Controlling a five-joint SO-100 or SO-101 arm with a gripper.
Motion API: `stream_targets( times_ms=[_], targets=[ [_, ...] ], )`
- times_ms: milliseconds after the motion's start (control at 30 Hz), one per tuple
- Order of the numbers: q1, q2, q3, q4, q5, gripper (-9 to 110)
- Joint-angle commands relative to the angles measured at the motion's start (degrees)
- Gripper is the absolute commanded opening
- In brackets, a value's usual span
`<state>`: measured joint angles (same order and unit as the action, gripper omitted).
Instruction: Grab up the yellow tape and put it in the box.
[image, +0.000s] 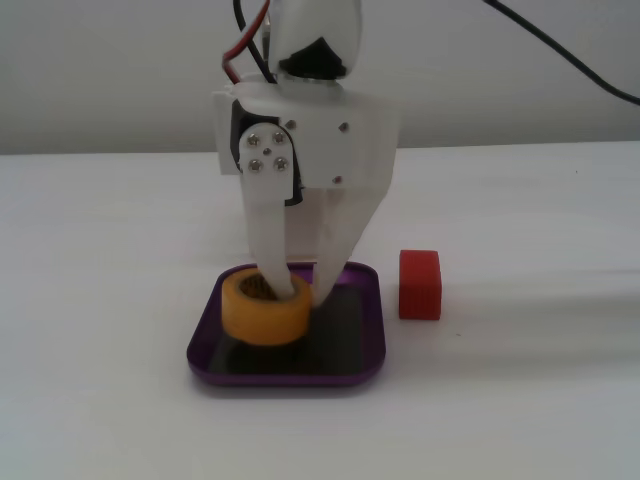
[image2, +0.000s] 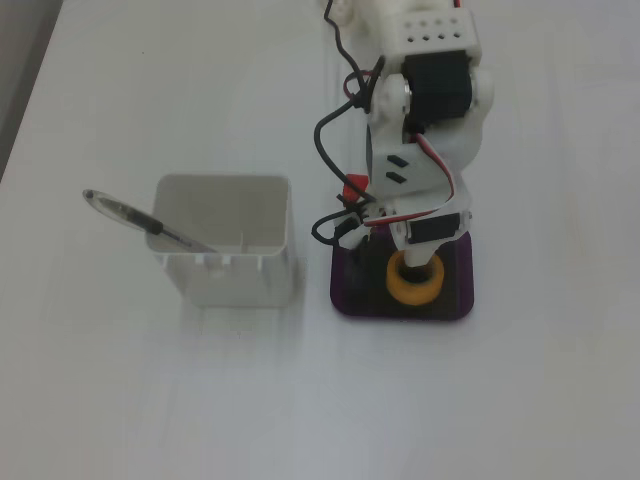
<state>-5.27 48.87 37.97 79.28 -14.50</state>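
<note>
The yellow tape (image: 262, 312) is a thick roll with a dark core, inside the purple box (image: 365, 345), at its left part in a fixed view. It looks just above or resting on the dark bottom; I cannot tell which. My gripper (image: 306, 292) comes down from above. One white finger is in the roll's core and the other is outside its right wall, so the jaws pinch the wall. From above, the tape (image2: 408, 291) and the box (image2: 460, 300) show under the gripper (image2: 418, 272).
A red cube (image: 420, 285) sits on the white table just right of the box. A tall white plastic container (image2: 225, 275) with a pen (image2: 150, 224) leaning in it stands left of the box in the view from above. A black cable hangs at the top right.
</note>
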Motion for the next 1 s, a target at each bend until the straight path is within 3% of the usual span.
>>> stream_targets(
  times_ms=[0,400,567,767,967],
  targets=[
    [-1.1,0.9,-2.3,0.4,-0.1,-1],
    [-1.7,1.8,-3.4,6.5,0.0,9],
    [-1.6,6.2,-9.4,11.6,0.5,17],
    [-1.2,18.6,-20.2,17.6,0.4,18],
    [-0.6,37.3,-5.3,17.7,0.8,18]
  ],
)
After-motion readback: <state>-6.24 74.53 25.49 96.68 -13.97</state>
